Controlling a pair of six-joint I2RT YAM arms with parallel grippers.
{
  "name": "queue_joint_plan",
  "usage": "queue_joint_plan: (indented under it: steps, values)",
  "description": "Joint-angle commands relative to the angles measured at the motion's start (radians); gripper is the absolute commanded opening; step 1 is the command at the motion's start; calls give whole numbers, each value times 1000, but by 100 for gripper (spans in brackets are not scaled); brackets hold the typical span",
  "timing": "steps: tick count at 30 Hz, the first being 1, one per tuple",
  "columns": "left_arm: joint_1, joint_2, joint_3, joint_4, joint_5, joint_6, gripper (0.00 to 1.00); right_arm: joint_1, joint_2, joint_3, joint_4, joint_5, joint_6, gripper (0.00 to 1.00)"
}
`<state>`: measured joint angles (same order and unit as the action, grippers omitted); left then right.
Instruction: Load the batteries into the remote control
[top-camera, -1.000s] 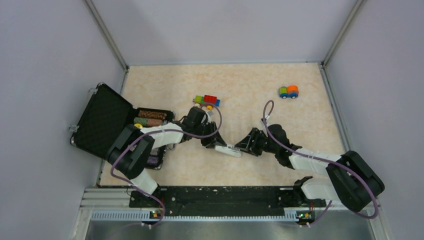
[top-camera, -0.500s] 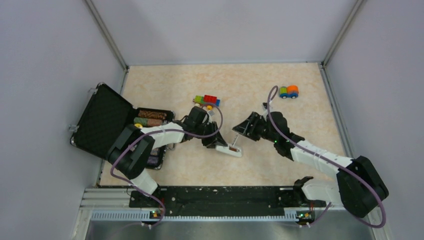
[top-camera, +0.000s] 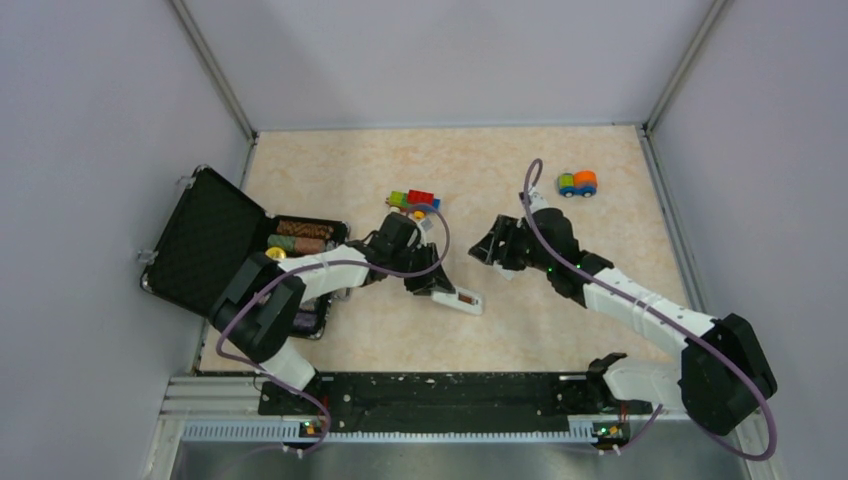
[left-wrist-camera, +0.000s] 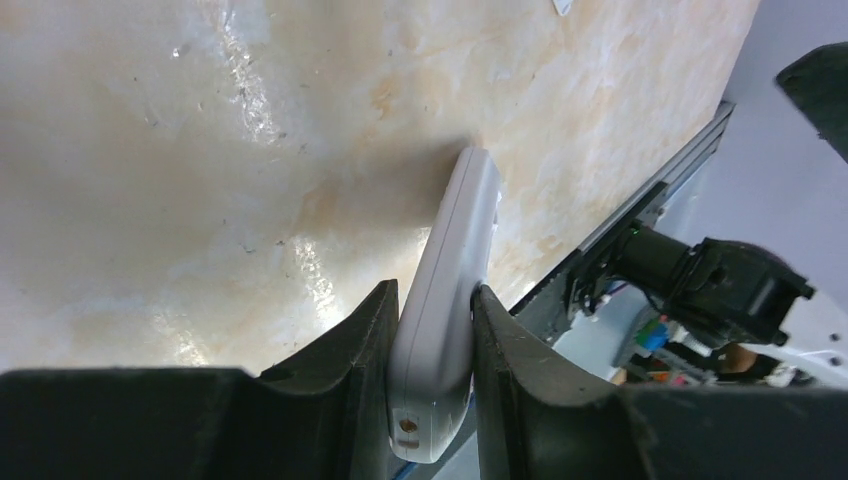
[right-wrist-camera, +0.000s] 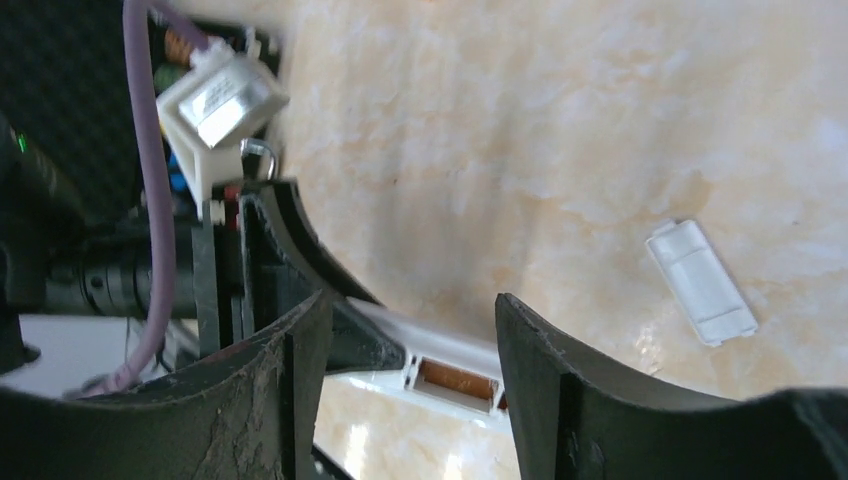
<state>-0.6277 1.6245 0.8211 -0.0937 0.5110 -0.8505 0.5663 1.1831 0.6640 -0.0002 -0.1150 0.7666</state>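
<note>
The white remote control (top-camera: 463, 299) lies on the table, back side up, with its battery compartment open. A red-orange battery (right-wrist-camera: 455, 380) sits in that compartment. My left gripper (top-camera: 432, 283) is shut on the remote's left end; the left wrist view shows the remote (left-wrist-camera: 450, 300) clamped between both fingers of that gripper (left-wrist-camera: 435, 295). My right gripper (top-camera: 487, 248) is open and empty. The detached white back cover (right-wrist-camera: 700, 282) lies flat on the table. The dark blue-purple battery is not in view.
An open black case (top-camera: 210, 240) holding rolls of poker chips (top-camera: 300, 236) stands at the left. A multicoloured brick car (top-camera: 415, 202) sits just beyond my left gripper. A small toy car (top-camera: 578, 183) is at the far right. Walls enclose the table.
My right gripper has drawn back from the remote's right end, up and away toward the far side. My left gripper still holds the remote in place.
</note>
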Motion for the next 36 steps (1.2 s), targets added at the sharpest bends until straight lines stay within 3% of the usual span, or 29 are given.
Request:
queue_joint_plan:
  steps: [1,6,8,13,26,32,36]
  values:
    - [0,-21,-12,-197,-184,234,0,-6,-27,14,-12,-280,-272,61]
    - [2,-203,-19,-145,-45,447,0,-6,-133,-26,-46,-452,-429,70]
    - [1,-263,-21,-130,82,554,0,-6,-165,-6,-74,-501,-439,76]
    - [2,-331,33,-210,171,667,0,0,-150,35,-102,-636,-439,79]
    - [3,-367,213,-372,397,791,0,92,-13,165,-238,-702,-582,80]
    - [14,-408,266,-427,473,826,0,102,-13,138,-116,-778,-500,75]
    - [35,-429,278,-411,527,805,0,111,-15,96,37,-854,-372,60]
